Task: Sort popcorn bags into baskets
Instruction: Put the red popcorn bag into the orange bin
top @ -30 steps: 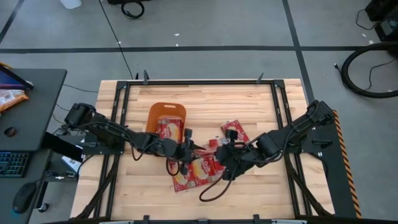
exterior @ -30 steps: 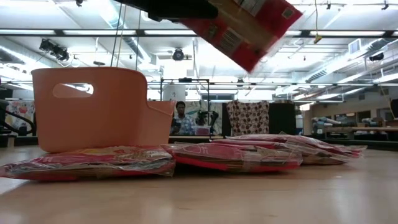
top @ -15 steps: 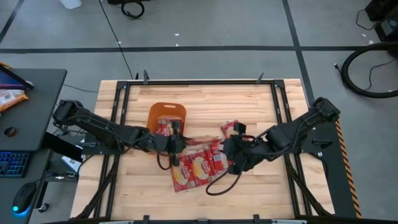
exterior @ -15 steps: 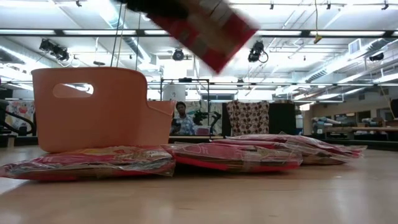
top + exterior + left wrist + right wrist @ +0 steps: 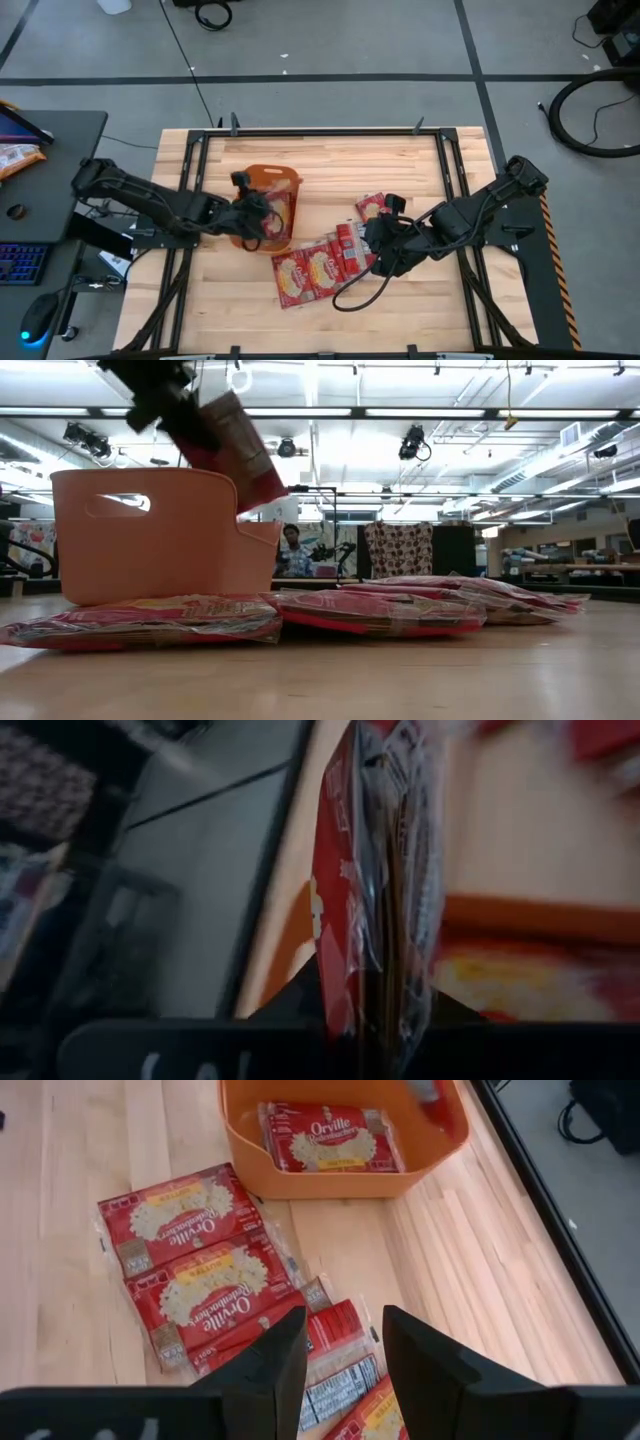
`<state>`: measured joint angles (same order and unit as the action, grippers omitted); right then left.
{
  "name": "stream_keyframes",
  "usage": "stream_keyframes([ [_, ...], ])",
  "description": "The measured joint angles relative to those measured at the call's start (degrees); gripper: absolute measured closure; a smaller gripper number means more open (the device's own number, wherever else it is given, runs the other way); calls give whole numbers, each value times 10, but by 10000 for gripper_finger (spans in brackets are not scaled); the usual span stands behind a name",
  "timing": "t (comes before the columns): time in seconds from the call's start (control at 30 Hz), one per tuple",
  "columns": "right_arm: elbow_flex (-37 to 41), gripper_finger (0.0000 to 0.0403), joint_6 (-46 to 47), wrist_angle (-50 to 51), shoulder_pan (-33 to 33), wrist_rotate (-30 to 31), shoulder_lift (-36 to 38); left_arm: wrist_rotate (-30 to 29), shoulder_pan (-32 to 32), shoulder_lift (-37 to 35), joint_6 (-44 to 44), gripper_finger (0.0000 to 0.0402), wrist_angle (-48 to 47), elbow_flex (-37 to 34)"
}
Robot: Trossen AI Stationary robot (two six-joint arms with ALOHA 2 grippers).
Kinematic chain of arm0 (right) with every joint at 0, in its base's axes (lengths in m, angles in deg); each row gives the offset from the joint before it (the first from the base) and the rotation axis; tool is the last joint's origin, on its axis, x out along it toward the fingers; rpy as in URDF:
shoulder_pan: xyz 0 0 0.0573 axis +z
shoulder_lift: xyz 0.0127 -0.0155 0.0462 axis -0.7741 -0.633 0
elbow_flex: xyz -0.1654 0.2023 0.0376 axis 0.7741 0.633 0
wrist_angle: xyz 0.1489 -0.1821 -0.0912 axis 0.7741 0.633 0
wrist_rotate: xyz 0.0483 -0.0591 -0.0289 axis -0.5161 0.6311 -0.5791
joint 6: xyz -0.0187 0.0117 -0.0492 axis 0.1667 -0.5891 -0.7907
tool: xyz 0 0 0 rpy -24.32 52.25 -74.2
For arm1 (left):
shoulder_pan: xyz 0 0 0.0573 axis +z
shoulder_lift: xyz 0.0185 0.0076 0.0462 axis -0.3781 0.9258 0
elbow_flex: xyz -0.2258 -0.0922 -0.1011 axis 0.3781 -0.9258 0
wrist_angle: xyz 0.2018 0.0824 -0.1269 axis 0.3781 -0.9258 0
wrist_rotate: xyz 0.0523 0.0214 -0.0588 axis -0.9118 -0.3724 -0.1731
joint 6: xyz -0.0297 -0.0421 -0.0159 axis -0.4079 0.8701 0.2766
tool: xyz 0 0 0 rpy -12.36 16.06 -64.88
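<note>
My left gripper (image 5: 258, 212) is shut on one red popcorn bag (image 5: 228, 448) above the orange basket (image 5: 285, 178), which also shows in the low view (image 5: 150, 535). Another bag (image 5: 330, 1138) lies flat inside the basket. Several more bags (image 5: 312, 268) lie side by side and overlapping on the table at the middle, and they also show in the right wrist view (image 5: 200, 1270). One more bag (image 5: 375, 208) lies to their far right. My right gripper (image 5: 340, 1365) is open and empty over the right end of that group. My left gripper pinches one end of the bag (image 5: 372, 982) between its two fingers (image 5: 300, 1005), the bag standing edge-on between them. The bag is lifted clear and hangs tilted. Its free end (image 5: 265, 488) is down near the basket's rim.
Black rails frame the table's far, left and right sides (image 5: 320, 132). Bare wood lies at the far right (image 5: 420, 170) and along the near edge (image 5: 400, 320). A desk with a keyboard (image 5: 20, 262) stands left of the table.
My left gripper has carried the bag from above the pile toward the table's left and far side, to above the basket. The bag has come lower and tipped, its free end now pointing down. My right gripper has drawn slightly toward the table's right.
</note>
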<state>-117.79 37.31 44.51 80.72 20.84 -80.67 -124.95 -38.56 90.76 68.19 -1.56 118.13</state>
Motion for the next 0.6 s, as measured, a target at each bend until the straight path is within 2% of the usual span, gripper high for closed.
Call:
stream_keyframes([
  [0.07, 0, 265, 0, 0, 0, 0, 0, 2, 16, 1, -3, 364, -4, -12],
  [0.27, 0, 265, 0, -1, 0, 0, 0, 70, 56, 12, -16, 351, 2, -56],
  [0.4, 0, 265, 0, -2, 0, 1, 0, 86, 57, 30, -2, 307, -3, -64],
  [0.6, 0, 265, 0, -3, 0, 0, -1, 138, 31, 29, 30, 219, -16, -50],
])
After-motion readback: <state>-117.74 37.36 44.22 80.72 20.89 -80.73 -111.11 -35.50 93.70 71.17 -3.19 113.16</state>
